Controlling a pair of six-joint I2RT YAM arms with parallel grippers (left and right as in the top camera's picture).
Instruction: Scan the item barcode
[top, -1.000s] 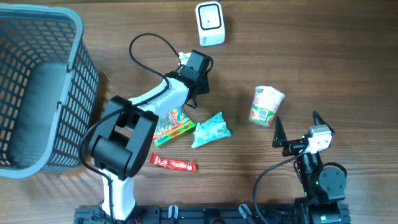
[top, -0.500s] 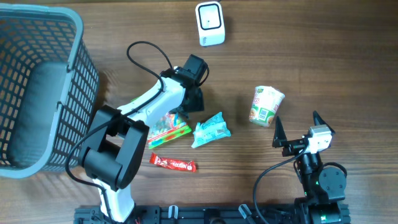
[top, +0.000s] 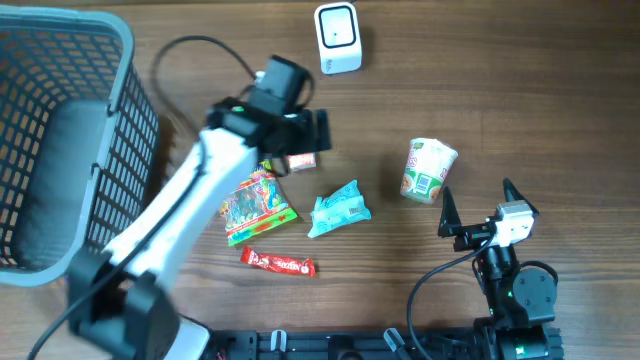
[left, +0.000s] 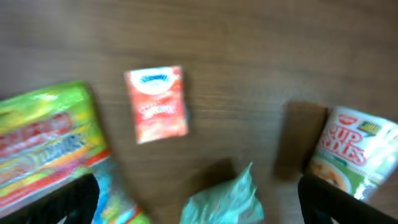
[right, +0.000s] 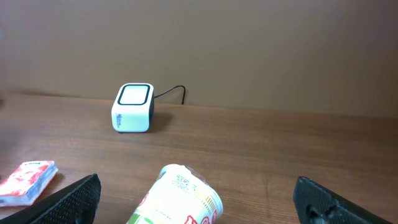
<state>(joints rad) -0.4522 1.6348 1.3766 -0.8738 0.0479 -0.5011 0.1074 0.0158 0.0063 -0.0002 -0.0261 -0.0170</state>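
The left arm (top: 180, 215) has swung! A second ago it was folded up tight near its base. Now it runs in one long diagonal from the bottom-left corner up past the basket (top: 60, 140) toward the middle of the table (top: 520, 80).

The left claw (top: 312, 135) has gone from narrow to wide open in that same second, and it holds nothing. Its wrist view shows both dark fingers (left: 68, 202) spread at the lower corners with the teal packet lying on the table between them.

And there's the red packet (top: 302, 160), flat on the table just below the claw and free of it. It sits near the green bag (top: 255, 205) and well short of the scanner (top: 337, 38). My read is that the packet has been let go, so either its scan is finished or it needs picking up again. From here I can't tell which.

The left wrist hangs above the packet, looking down. The right arm is parked low at the near edge, with the right claw (top: 476, 192) spread wide and empty, just beside the cup (top: 428, 170).
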